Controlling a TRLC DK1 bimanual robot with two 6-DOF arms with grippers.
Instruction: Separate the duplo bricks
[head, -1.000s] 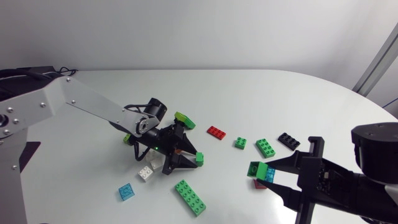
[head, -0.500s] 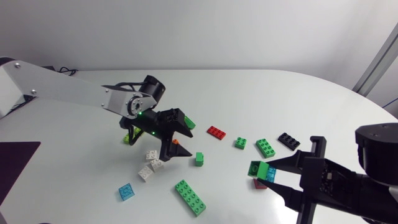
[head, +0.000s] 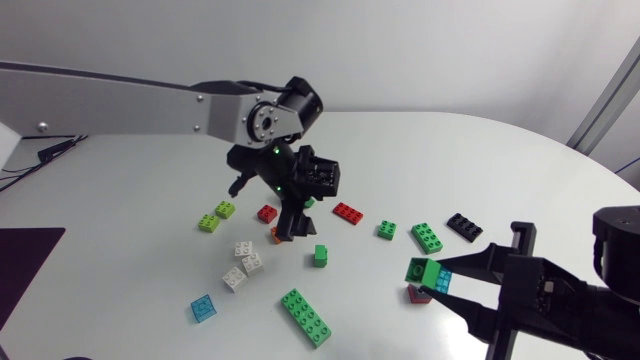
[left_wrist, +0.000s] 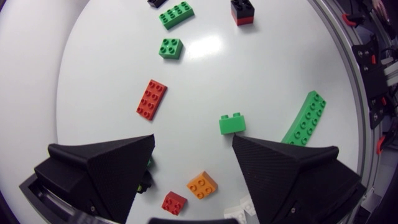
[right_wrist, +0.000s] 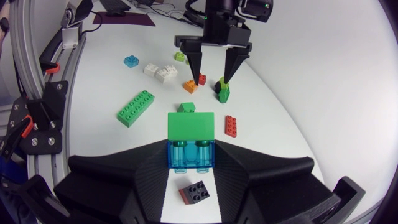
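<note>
Overhead, L arm (head: 150, 98) stretched to mid-table, L claw (left_wrist: 193, 138) spread, R claw (right_wrist: 191, 163) pinching green-blue stack (right_wrist: 191, 132).

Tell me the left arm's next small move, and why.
Probably carry the open left end effector to the green brick stacked on the blue brick that the right end effector grips; that pair is joined, and pulling it apart needs a second grip.

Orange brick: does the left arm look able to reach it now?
Probably yes. The left arm holds its open jaws over the orange brick, and nothing covers it. A small red brick lies close beside it.
</note>
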